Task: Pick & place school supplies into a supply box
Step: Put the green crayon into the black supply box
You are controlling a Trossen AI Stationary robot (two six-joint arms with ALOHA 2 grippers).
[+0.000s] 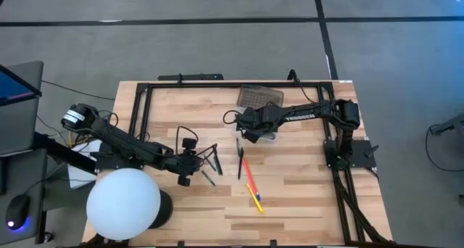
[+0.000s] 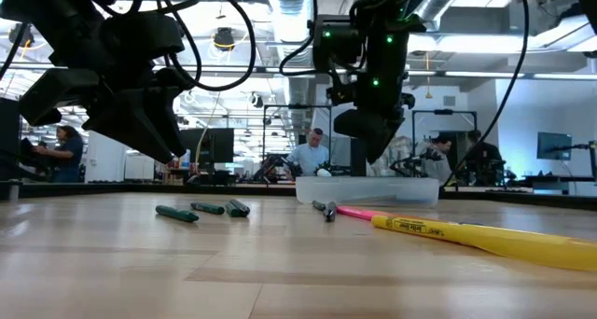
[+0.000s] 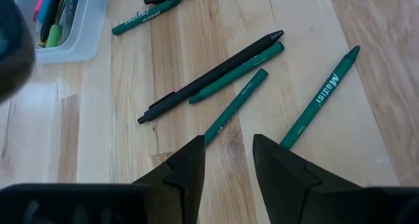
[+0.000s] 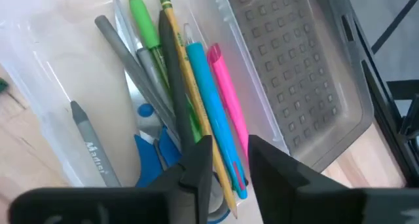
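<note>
Translucent supply box (image 4: 59, 112) on wooden worktop (image 1: 290, 197) holds pens, pencils and scissors (image 4: 154, 152). Right end effector (image 4: 226, 162) hovers over it, fingers parted, empty. Left end effector (image 3: 229, 165) open above green pens (image 3: 236, 106).

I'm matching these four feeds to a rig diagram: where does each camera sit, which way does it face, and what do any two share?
High view: overhead, straight down on the table; both arms, left gripper, right gripper.
Low view: table height, level toward the room; arms hang from above.
Left wrist view: looks down past its open fingers at green pens.
Right wrist view: looks into the supply box, open fingers above.
Shared: yellow marker in high and low views.
</note>
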